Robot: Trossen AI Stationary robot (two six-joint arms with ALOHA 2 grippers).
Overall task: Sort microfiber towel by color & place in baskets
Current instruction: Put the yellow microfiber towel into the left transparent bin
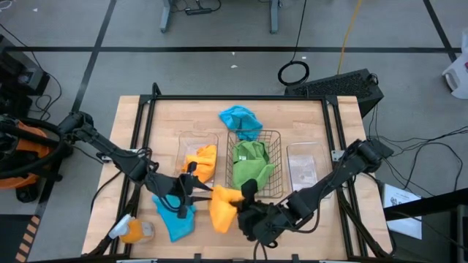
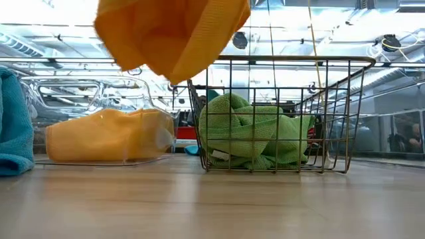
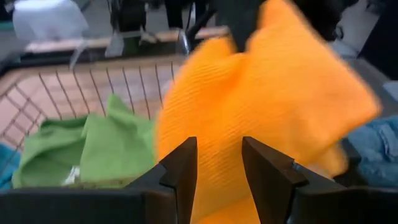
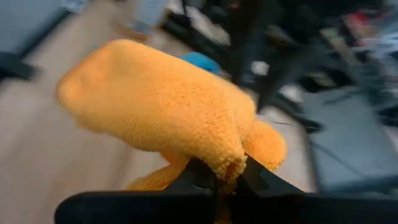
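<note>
Two grippers noted: our left gripper [image 1: 189, 191] is partly closed on an orange towel above the bench [image 1: 314, 124]; our right gripper [image 1: 245, 199] grasps the same towel [image 1: 223, 207], raised before the wire basket [image 1: 272, 191].

The orange towel [image 4: 155, 106] is showing a fluffy, matt pile — in the left wrist view its cloth is looking finely ribbed. The green towels [image 2: 255, 136] are lying soft and matt inside the wire basket [image 2: 345, 113] of thin dark metal. The table [image 2: 212, 206] is showing smooth pale wood — the clear basket [image 1: 303, 169] is looking like glossy plastic.
</note>
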